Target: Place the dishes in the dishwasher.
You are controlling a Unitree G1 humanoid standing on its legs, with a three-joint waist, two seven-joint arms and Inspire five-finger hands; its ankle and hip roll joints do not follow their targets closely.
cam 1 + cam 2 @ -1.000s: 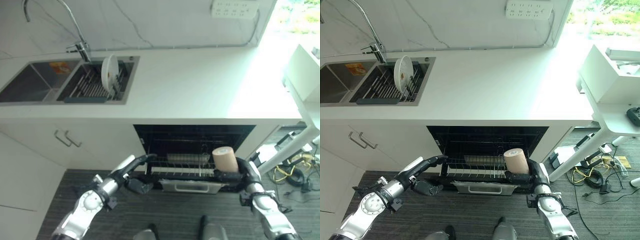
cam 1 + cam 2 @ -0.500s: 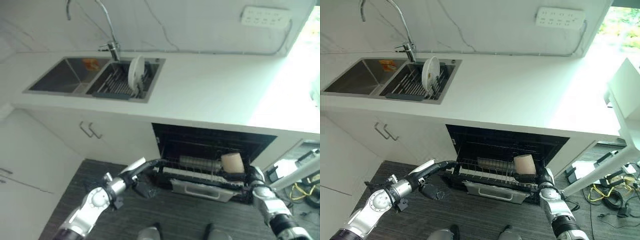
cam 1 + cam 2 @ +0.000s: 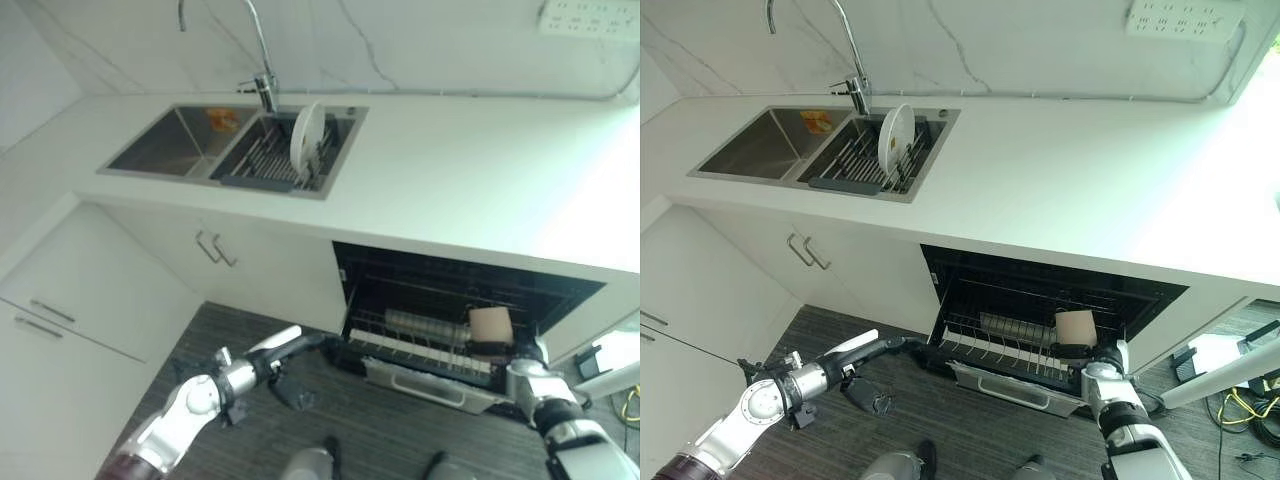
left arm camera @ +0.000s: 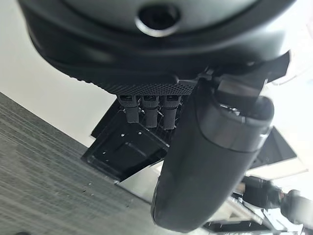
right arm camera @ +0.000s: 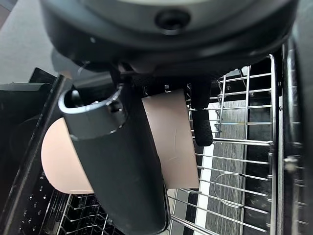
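Silver-grey arms, rounded metallic segments with dark bands at the joints. Left hand [image 3: 872, 349] dark, slim fingers, a white cover along the back. Right hand [image 3: 1106, 356] dark too, sitting on a bright ribbed wrist cuff. Up close, left hand [image 4: 161, 58] glossy black shell with a round recessed screw, finely textured strip beneath, short stubby fingers [image 4: 146, 108] in a row, fat rounded thumb. Right hand [image 5: 161, 44] same black housing, one round screw, thick matte thumb, silver ring at its base.
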